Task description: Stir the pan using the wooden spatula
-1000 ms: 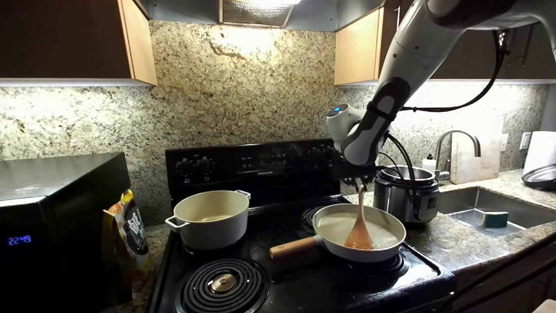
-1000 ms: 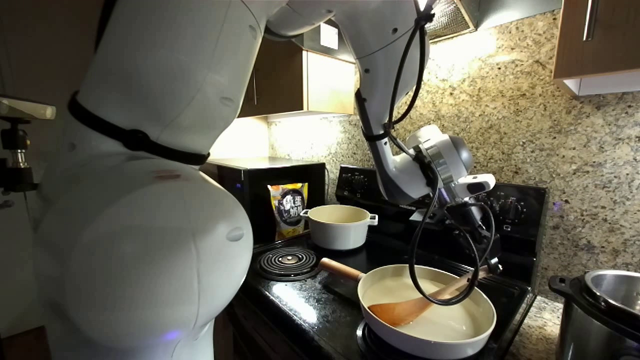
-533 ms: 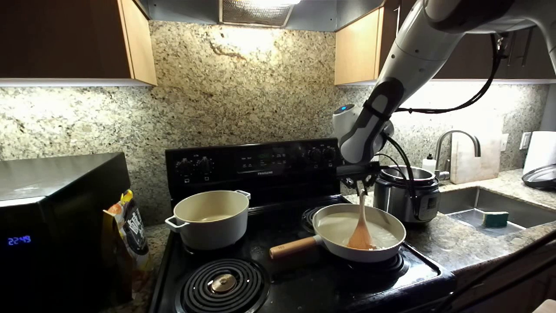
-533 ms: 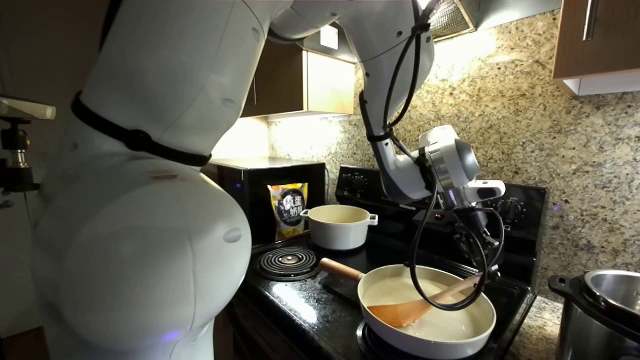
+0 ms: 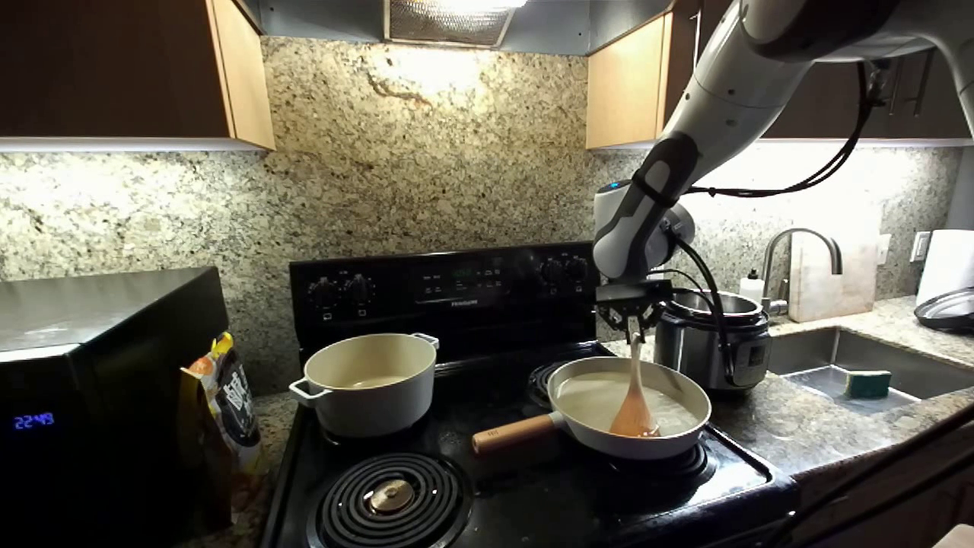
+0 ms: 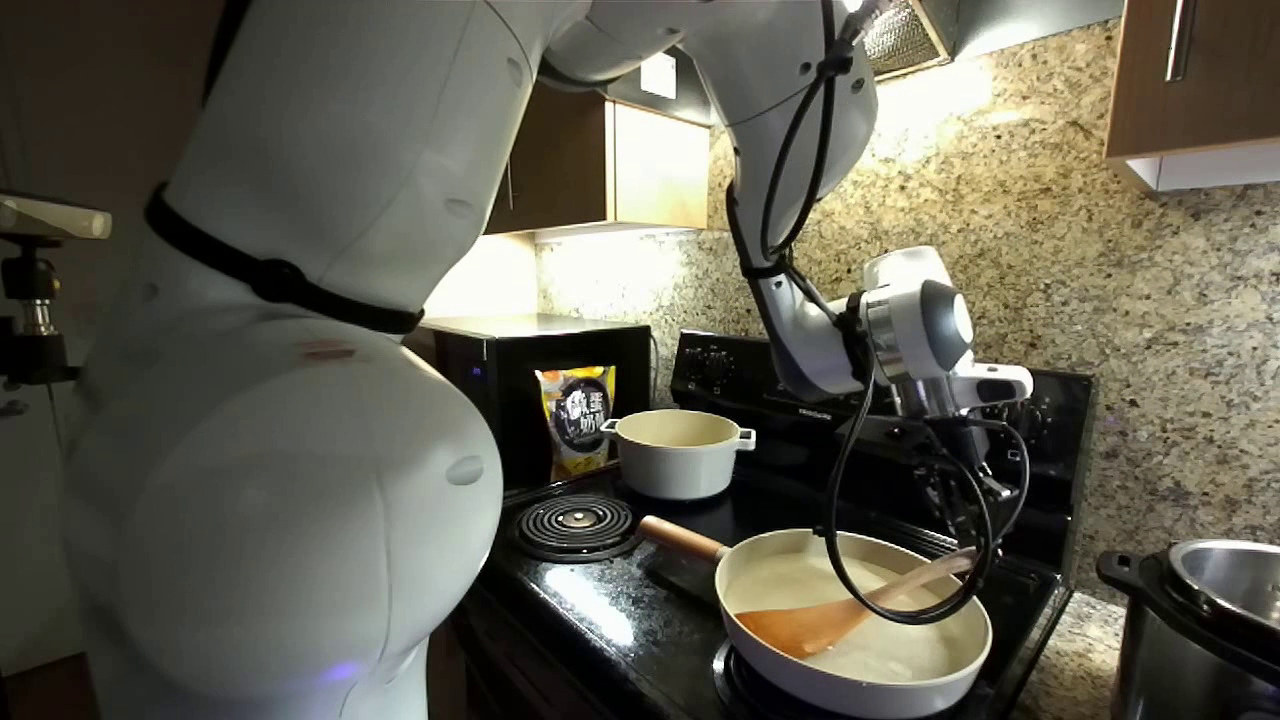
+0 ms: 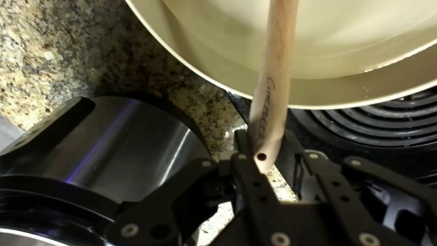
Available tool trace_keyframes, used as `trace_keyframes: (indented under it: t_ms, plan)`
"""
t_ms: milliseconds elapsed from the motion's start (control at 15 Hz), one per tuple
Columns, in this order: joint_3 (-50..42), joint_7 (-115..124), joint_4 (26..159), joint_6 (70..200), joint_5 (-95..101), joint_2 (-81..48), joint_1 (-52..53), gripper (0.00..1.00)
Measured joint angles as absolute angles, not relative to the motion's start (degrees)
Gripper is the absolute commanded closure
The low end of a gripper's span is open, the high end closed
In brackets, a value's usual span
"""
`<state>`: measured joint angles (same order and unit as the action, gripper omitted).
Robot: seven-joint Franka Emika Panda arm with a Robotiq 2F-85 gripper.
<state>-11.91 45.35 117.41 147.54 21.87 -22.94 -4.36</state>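
The cream-white pan (image 5: 609, 444) sits on the right front burner and holds a shallow pale liquid; its rim also shows in an exterior view (image 6: 850, 692) and in the wrist view (image 7: 211, 79). The wooden spatula (image 5: 634, 415) stands tilted in the pan, its orange-brown blade in the liquid, as in an exterior view (image 6: 800, 627). My gripper (image 5: 636, 339) is shut on the end of the spatula's handle, beyond the pan's rim. In the wrist view, the fingers (image 7: 266, 140) lie on both sides of the handle (image 7: 271, 99). A cable loop partly covers the handle in an exterior view.
A two-handled cream pot (image 5: 380, 403) stands at the back left of the stove. A steel pressure cooker (image 5: 711, 350) stands close beside the gripper, also large in the wrist view (image 7: 112, 147). The stove's control panel (image 5: 456, 293) rises behind. A sink (image 5: 898, 350) lies to the right.
The hand has turned more upright, swinging toward the pressure cooker in an exterior view. The spatula's blade has shifted slightly and its handle end sits a little lower. The pan has not moved.
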Motion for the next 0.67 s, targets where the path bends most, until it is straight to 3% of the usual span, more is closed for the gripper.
trace_keyframes:
  t_ms: [667]
  plan:
    - [-12.01,32.96,113.13,147.43,10.15,-28.1,-4.88,0.93]
